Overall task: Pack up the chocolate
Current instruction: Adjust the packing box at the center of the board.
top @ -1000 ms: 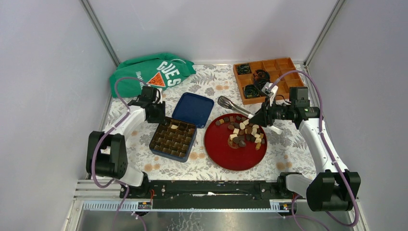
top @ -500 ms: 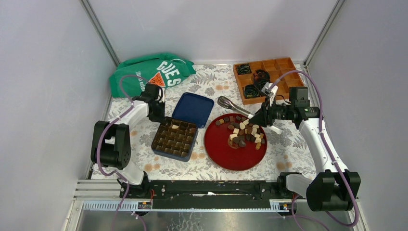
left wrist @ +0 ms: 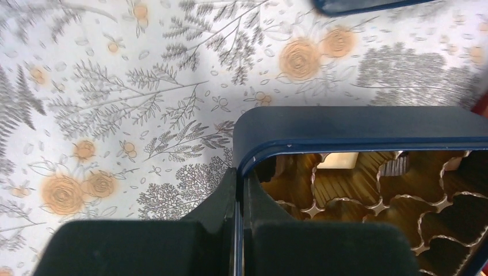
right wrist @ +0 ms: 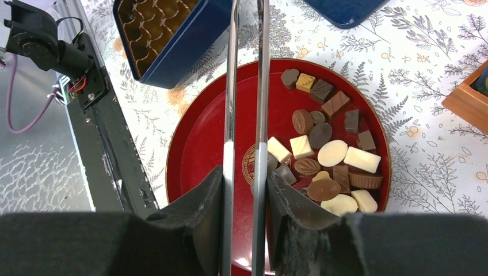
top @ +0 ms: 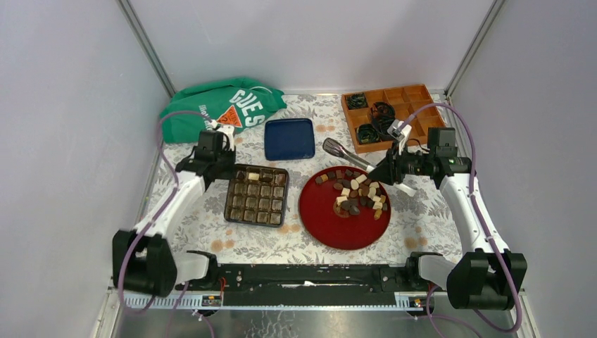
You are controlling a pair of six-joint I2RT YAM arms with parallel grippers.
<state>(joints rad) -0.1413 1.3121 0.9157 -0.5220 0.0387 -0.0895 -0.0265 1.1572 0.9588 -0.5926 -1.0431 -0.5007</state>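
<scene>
A table (top: 422,211) under a flowered cloth carries everything. At its far left corner lies a crumpled green cloth bag (top: 211,105). At the far right stands a wooden tray (top: 412,95) split into compartments, with black coiled cables (top: 382,111) in some of them.

A round red plate (top: 331,225) sits near the middle, toward the right arm. Left of it, apart from its rim, is a blue tin (left wrist: 357,123) with a gold-brown moulded insert. The tin's blue lid (top: 288,139) lies flat on the cloth beyond it, not touching it.

Metal tongs (top: 345,153) reach from the right arm across the far side of the plate, their tips past its far rim over the cloth. The right gripper (right wrist: 246,190) is narrowly parted and clamped on the two arms of the tongs, pressing them close together. The left gripper (left wrist: 239,190) is pinched tight on the thin wall of the tin at its far left corner, one finger outside and one inside.

The chocolate (right wrist: 325,154) lies mostly in a loose heap on the right half of the plate: dark, mid-brown and cream pieces. A few pieces sit in the far row of the tin's insert, among them a cream one.
</scene>
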